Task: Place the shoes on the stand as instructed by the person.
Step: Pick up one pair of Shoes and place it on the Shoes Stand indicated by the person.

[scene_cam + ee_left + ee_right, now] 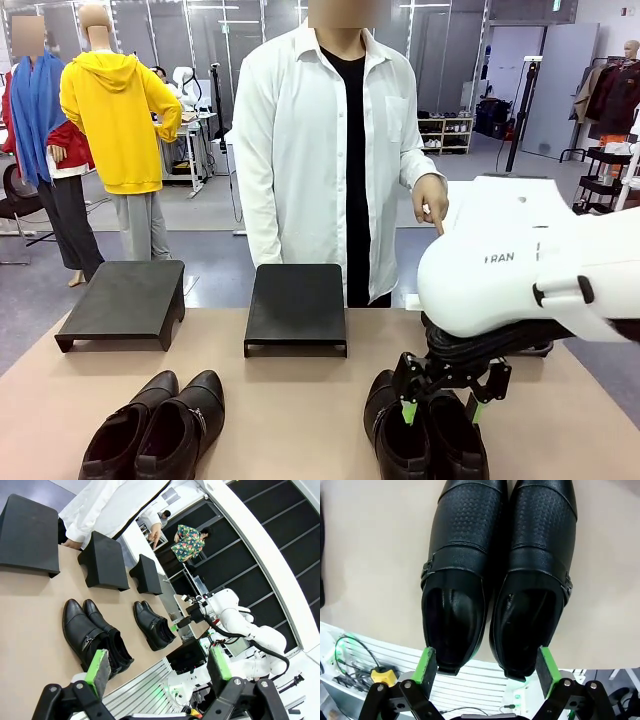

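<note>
The right gripper (441, 410) is hovering with its jaws spread wide just over the right pair of shoes (398, 442), which is sitting at the near edge of the table (290, 400). The left gripper (159, 666) is also spread wide, holding nothing, and the other pair (155, 428) is lying at the near left. The person's hand (430, 200) is pointing downward at the far right.

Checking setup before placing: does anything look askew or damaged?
Nothing damaged or spilled. The left pair lies slanted, toes toward the middle stand; the right pair sits straight under the open right gripper.
</note>
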Motion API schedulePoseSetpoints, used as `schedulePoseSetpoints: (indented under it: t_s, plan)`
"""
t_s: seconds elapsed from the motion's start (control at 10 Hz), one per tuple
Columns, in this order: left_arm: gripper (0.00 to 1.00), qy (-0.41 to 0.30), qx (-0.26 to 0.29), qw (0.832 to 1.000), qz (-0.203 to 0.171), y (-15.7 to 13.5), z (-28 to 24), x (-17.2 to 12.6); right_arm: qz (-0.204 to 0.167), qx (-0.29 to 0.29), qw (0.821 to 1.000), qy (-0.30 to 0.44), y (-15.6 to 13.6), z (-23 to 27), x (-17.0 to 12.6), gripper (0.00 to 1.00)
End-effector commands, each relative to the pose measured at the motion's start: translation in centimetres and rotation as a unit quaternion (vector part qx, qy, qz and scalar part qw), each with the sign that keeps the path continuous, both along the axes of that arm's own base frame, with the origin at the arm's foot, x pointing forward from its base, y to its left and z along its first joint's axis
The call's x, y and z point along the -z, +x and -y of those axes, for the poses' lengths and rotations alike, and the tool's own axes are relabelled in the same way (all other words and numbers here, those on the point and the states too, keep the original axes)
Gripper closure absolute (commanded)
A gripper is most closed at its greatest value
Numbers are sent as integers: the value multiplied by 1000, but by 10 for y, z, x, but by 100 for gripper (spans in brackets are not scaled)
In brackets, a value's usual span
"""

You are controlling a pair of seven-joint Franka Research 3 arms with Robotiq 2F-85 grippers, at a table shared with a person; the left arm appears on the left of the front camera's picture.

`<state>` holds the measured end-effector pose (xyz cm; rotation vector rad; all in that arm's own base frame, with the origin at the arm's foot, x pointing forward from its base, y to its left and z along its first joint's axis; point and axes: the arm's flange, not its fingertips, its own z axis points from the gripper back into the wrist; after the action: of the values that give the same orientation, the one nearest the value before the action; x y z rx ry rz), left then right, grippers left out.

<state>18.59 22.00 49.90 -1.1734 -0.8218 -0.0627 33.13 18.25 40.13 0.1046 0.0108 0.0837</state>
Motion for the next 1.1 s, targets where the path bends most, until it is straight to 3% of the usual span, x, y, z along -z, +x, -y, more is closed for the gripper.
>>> schedulePoseSetpoints:
  t_s: [0.0, 0.9, 1.0]
  plan:
    - [0, 2, 6, 1000, 4, -1, 0, -1, 8, 15, 1000, -23, -4, -9, 18, 0]
    - [0, 2, 6, 1000, 4, -1, 0, -1, -4, 19, 998, -53, -3, -20, 72, 0]
    - [0, 2, 6, 1000, 4, -1, 0, -1, -6, 22, 998, -53, -4, -19, 74, 14]
